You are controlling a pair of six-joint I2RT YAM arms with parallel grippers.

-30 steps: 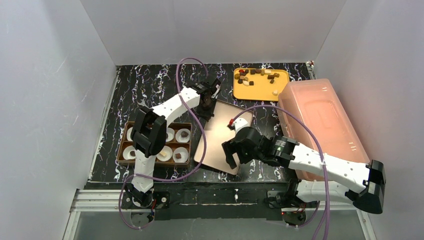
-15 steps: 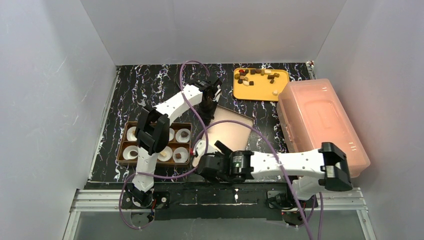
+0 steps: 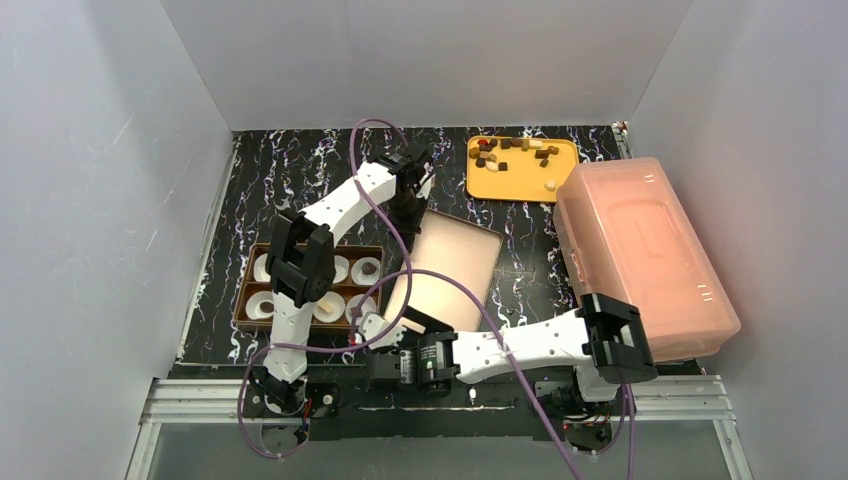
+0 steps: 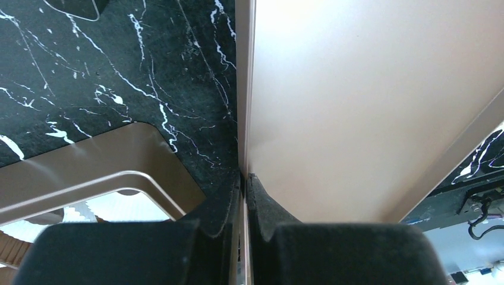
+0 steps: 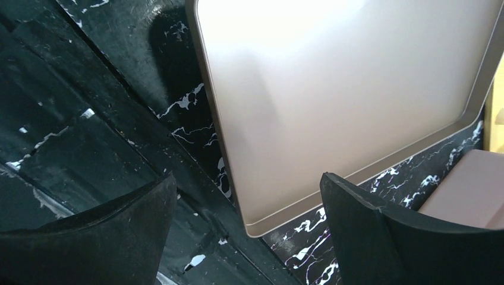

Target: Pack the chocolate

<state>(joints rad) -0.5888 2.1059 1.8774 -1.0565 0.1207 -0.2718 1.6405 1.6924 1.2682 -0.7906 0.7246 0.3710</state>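
Top external alone: chocolate (image 3: 487, 157) on yellow tray (image 3: 522, 183).

Left arm (image 3: 335, 210): rises from its base at lower left of the top view, bends at a black elbow, and the white forearm reaches to upper centre. Wrist tipped down. Left gripper (image 4: 244, 178): jaws nearly together, pinching the thin edge of a lid (image 4: 356, 89).

Right arm (image 3: 530, 345): folded low along the bottom edge, elbow block at lower right, forearm stretched leftward to bottom centre. Right gripper (image 5: 249, 231): black fingers (image 5: 89, 237) spread wide at the frame's lower corners, holding nothing.
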